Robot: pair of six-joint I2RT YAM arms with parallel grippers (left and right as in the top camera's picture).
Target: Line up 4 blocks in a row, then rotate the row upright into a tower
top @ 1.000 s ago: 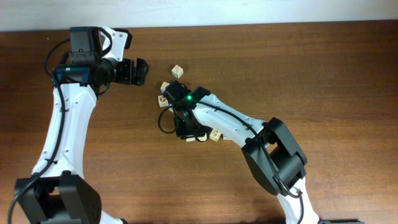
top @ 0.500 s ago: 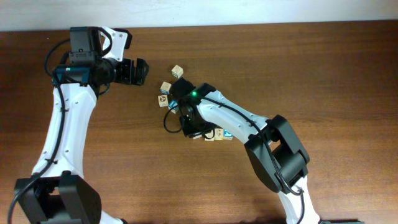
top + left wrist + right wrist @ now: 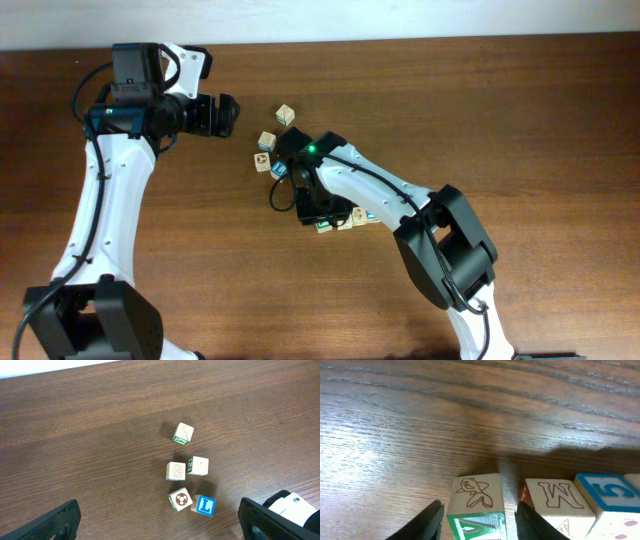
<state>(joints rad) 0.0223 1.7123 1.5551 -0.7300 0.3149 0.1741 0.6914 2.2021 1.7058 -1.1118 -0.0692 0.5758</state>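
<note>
The right arm reaches in over the dark wooden table (image 3: 520, 120), wrist bent downward; the right gripper (image 3: 480, 510) is partly open, its fingers straddling (not pressing) a small wooden cube with a fish drawing on its pale top (image 3: 476, 492); this cube ends a row, just beside an M-marked beige cube (image 3: 555, 497) and a blue-and-white 5 cube (image 3: 607, 491); the left gripper (image 3: 230, 115) hovers spread wide, empty, well apart.

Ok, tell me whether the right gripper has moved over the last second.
Yes. Overhead, the right gripper has shifted toward the picture's right, farther from the lone top block, which stayed put.
</note>
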